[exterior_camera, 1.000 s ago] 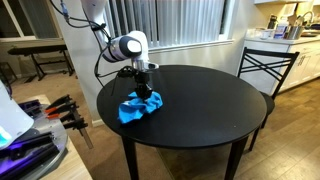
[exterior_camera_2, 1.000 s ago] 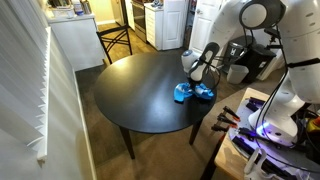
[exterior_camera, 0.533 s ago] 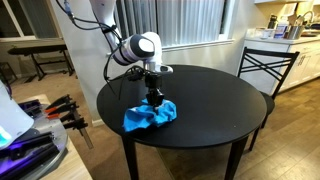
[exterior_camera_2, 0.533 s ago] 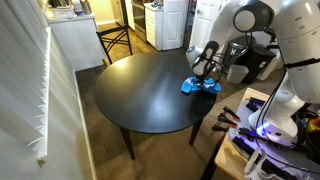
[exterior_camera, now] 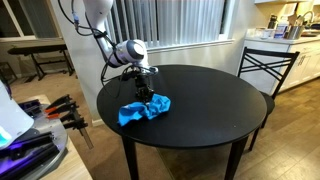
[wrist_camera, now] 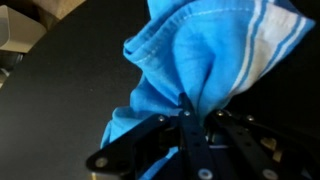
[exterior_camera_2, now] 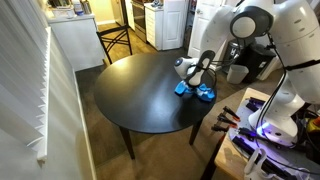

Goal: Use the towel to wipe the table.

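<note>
A blue towel (exterior_camera: 142, 109) with white stripes lies bunched on the round black table (exterior_camera: 215, 105), near its edge closest to the robot. It also shows in an exterior view (exterior_camera_2: 195, 91) and fills the wrist view (wrist_camera: 200, 60). My gripper (exterior_camera: 144, 93) presses down on the towel and is shut on a fold of it (wrist_camera: 190, 112). The arm (exterior_camera_2: 243, 30) reaches in from the table's side.
A black metal chair (exterior_camera: 264, 62) stands at the far side of the table. Tools and clamps lie on a bench (exterior_camera: 60, 112) beside the robot. A window with blinds (exterior_camera: 170, 22) is behind the table.
The gripper has moved the towel only slightly on the tabletop: it still lies by the edge near the robot. The towel stays gripped throughout.
</note>
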Robot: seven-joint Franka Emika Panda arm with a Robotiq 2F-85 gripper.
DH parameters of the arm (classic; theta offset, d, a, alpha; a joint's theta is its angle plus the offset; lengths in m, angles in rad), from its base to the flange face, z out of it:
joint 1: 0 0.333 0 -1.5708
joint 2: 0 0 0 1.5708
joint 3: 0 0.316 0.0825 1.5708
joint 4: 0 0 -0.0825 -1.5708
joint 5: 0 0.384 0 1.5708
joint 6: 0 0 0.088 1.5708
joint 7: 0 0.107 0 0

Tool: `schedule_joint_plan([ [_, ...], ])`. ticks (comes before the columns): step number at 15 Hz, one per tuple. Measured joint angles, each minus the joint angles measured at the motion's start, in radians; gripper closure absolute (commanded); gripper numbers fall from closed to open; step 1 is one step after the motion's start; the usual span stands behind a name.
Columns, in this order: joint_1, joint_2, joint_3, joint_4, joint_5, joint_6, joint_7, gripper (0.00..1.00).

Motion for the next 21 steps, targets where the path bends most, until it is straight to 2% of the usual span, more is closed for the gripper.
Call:
schedule_joint_plan([
  [5, 0.023, -0.002, 0.119, 0.062, -0.012, -0.078, -0.048, 0.94],
  [8, 0.034, 0.002, 0.219, 0.115, 0.005, -0.135, -0.050, 0.95],
  [11, 0.049, 0.025, 0.318, 0.190, 0.088, -0.215, -0.050, 0.95],
  [13, 0.071, 0.054, 0.360, 0.258, 0.148, -0.257, -0.048, 0.95],
  [17, 0.115, 0.132, 0.382, 0.430, 0.242, -0.286, 0.009, 0.95],
  [21, 0.117, 0.234, 0.370, 0.639, 0.337, -0.292, 0.099, 0.95],
])
